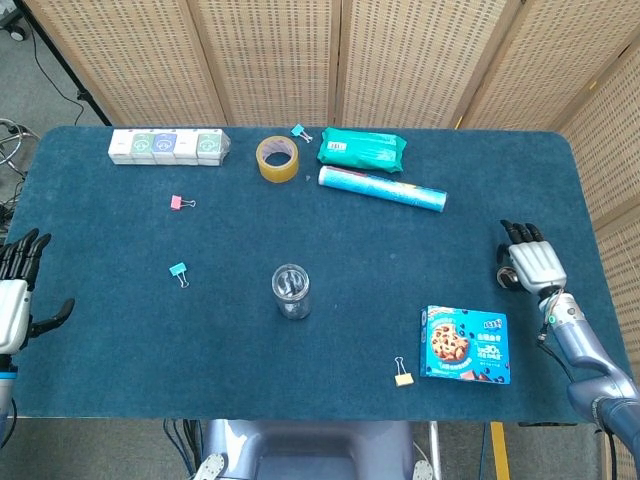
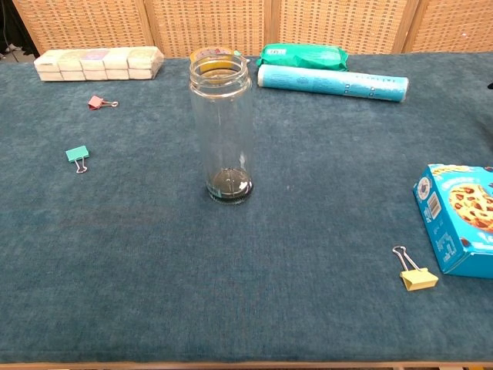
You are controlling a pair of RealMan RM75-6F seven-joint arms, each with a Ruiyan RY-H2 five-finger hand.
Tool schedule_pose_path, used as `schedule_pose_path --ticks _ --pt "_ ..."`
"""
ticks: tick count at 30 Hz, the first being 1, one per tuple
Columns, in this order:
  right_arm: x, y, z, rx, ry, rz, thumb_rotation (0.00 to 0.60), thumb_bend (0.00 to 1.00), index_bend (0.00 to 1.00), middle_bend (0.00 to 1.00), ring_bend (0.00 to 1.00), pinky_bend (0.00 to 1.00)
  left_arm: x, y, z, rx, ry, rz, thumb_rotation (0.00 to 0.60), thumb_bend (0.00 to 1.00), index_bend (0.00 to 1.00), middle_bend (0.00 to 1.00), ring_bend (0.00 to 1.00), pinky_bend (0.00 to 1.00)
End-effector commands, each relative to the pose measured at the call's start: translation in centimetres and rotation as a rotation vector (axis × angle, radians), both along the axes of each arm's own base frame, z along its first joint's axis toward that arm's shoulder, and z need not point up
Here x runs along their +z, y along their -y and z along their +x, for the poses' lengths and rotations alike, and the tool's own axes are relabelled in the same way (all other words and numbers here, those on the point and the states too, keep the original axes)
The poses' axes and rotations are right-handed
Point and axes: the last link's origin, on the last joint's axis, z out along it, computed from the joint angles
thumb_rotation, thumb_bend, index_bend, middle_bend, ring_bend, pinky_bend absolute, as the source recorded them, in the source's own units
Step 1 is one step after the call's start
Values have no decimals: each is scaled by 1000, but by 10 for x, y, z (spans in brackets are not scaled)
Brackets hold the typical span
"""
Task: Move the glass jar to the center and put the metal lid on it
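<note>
The clear glass jar (image 1: pixel 291 291) stands upright and uncovered near the table's middle, and it looms large in the chest view (image 2: pixel 221 127). A small round metal lid (image 1: pixel 507 279) lies near the right table edge. It peeks out from under the thumb side of my right hand (image 1: pixel 531 264). That hand lies flat over the lid with its fingers stretched forward, and I cannot tell whether it touches the lid. My left hand (image 1: pixel 14 295) hovers at the left table edge, fingers spread, holding nothing. The chest view shows only a fingertip of my right hand.
A cookie box (image 1: pixel 465 345) and a yellow binder clip (image 1: pixel 403 377) lie in front of the right hand. At the back are a tape roll (image 1: pixel 277 158), a green pack (image 1: pixel 362 149), a foil tube (image 1: pixel 382 188) and a row of white boxes (image 1: pixel 168 146). Teal clip (image 1: pixel 179 271) and pink clip (image 1: pixel 178 202) lie at the left.
</note>
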Motion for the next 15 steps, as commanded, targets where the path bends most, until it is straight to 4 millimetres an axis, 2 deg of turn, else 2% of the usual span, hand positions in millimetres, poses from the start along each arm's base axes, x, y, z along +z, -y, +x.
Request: schedule_pose_path --ticks 1,15 --pt "1 -1 0 0 1 -1 600 401 457 0 0 0 0 0 0 -1 0 -1 600 279 0 0 0 0" --pt "7 -7 -5 3 -14 -3 600 420 480 0 0 0 -3 -1 1 0 -4 -17 600 280 0 0 0 0"
